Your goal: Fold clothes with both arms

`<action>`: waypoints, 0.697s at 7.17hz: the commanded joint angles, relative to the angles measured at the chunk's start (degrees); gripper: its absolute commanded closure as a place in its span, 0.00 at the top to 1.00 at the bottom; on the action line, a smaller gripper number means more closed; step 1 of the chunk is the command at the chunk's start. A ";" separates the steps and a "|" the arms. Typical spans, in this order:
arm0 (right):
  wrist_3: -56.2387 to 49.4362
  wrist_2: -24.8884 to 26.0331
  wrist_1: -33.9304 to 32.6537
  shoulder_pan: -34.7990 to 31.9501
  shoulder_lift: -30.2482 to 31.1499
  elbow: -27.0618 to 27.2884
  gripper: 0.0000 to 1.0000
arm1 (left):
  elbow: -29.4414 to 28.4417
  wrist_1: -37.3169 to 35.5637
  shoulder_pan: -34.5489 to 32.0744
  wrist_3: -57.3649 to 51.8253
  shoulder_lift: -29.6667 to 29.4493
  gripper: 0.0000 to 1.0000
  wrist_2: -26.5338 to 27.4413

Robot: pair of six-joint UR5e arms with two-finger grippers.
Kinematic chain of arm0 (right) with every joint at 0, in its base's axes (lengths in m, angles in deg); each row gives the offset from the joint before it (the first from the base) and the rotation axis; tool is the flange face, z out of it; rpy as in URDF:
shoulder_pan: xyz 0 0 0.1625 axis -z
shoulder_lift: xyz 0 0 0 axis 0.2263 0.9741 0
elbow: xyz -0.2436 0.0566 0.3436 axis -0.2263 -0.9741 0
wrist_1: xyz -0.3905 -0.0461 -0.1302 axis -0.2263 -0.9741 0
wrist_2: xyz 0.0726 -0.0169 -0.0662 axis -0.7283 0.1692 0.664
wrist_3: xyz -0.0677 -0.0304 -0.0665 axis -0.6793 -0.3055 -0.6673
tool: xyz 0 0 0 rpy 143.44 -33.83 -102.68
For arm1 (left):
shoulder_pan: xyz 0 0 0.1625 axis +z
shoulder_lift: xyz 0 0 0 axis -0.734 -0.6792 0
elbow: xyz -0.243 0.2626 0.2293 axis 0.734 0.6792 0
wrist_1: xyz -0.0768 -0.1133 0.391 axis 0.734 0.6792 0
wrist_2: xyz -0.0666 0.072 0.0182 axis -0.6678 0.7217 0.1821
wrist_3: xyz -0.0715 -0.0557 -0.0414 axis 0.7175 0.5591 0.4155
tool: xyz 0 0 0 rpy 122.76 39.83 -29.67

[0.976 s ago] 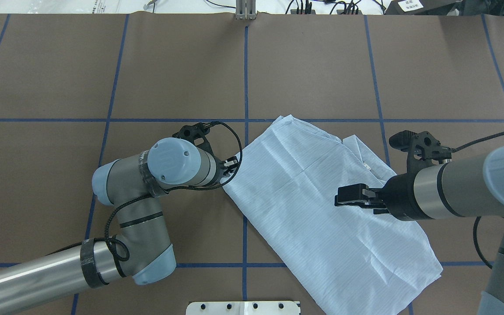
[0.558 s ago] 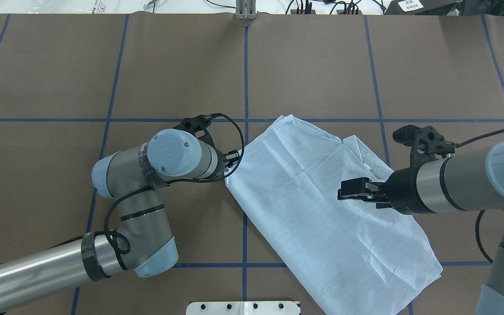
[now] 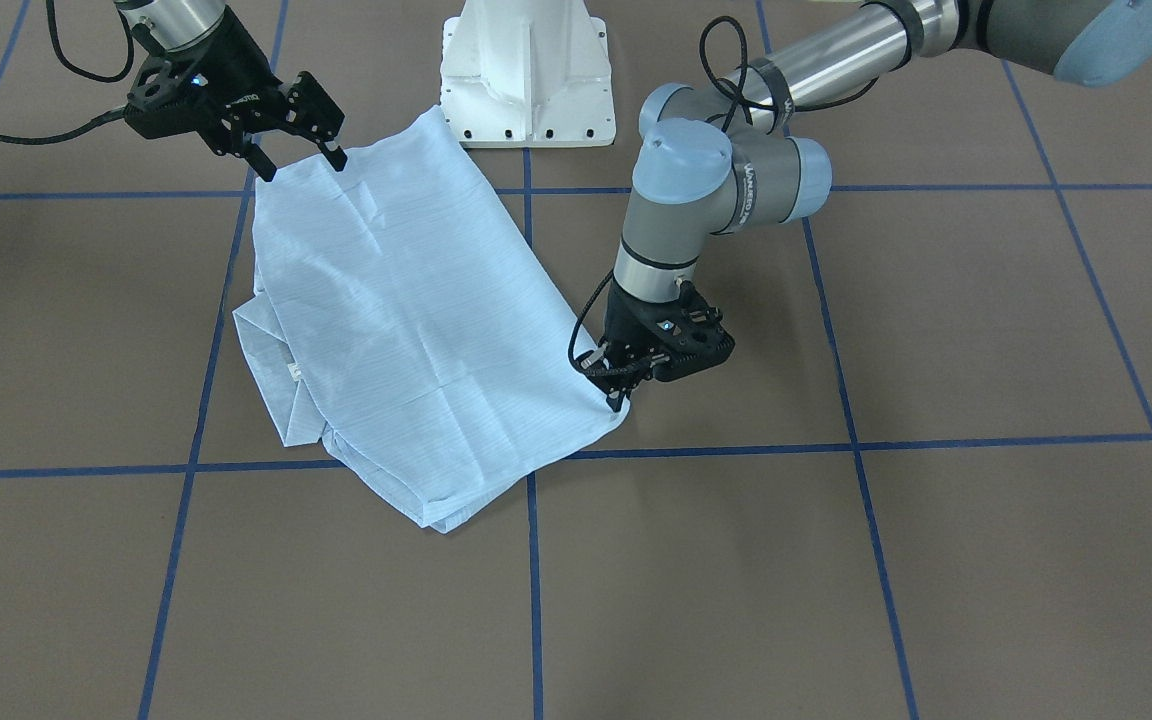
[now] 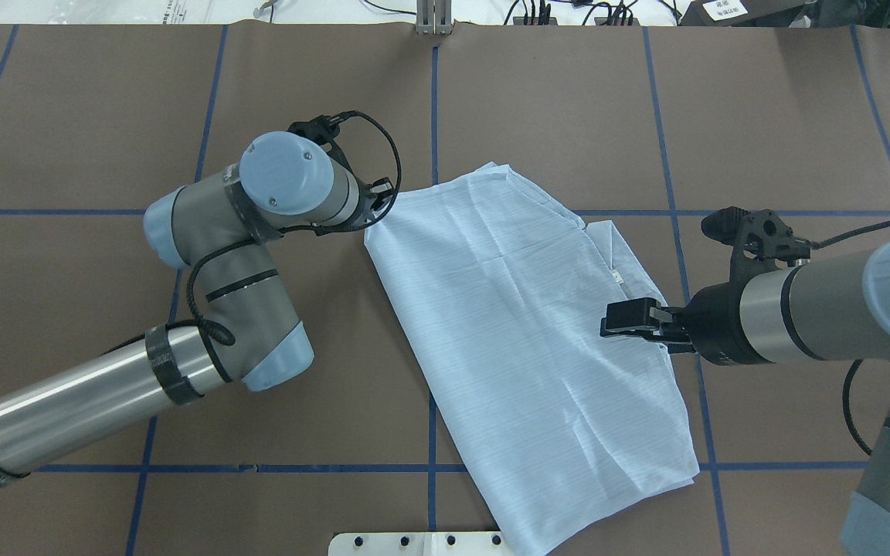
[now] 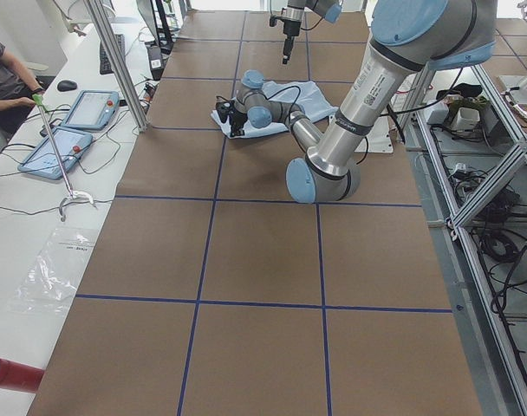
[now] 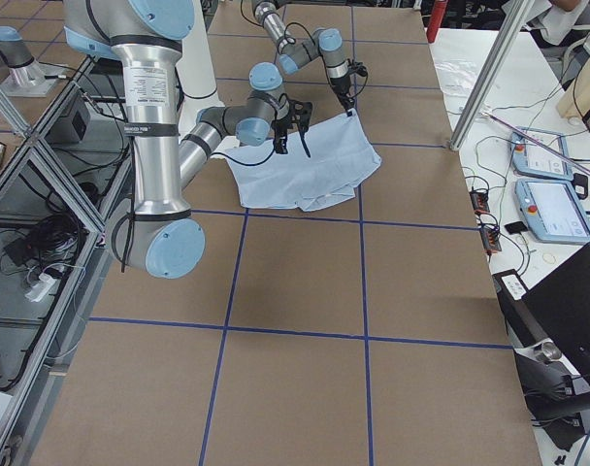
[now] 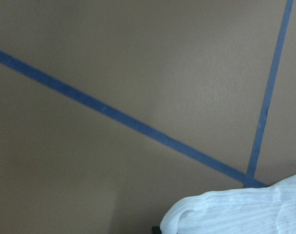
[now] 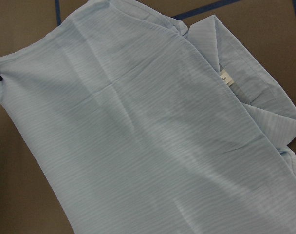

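The pale blue striped shirt (image 4: 514, 332) lies folded on the brown table, slanting from the far middle toward the near right. Its white neck tag (image 4: 616, 276) shows at the right edge and also in the right wrist view (image 8: 226, 78). My left gripper (image 3: 619, 398) is shut on the shirt's left corner at table height; in the overhead view the left gripper (image 4: 377, 215) is mostly hidden by its wrist. My right gripper (image 3: 298, 160) is open and empty, hovering above the shirt's right edge (image 4: 616, 328). The left wrist view shows mostly brown table, with the pinched corner (image 7: 245, 214) at the bottom right.
The white base block (image 3: 526, 70) stands at the near edge, with the shirt's end close to it. Blue tape lines (image 4: 433, 116) grid the brown table. An operators' desk with tablets (image 5: 73, 130) runs along the far side.
My left gripper has moved away from the robot and a little left, dragging the shirt's corner with it; the whole shirt has slid and turned. My right gripper has hardly moved and stays open.
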 commanded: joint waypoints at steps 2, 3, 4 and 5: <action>0.04 2.63 -0.03 -0.05 -0.13 -0.04 1.00 | -18.00 9.24 -4.49 -2.48 -10.81 0.00 4.27; 0.04 3.15 0.06 0.04 -0.21 -0.48 1.00 | -22.51 16.59 -4.76 -2.65 -11.90 0.00 7.88; 0.04 3.77 0.06 0.04 -0.82 -1.44 1.00 | -26.56 25.01 -4.67 -2.74 -12.00 0.00 11.48; 0.04 4.04 0.06 0.12 -1.00 -1.53 1.00 | -28.86 27.53 -4.76 -2.83 -12.00 0.00 12.21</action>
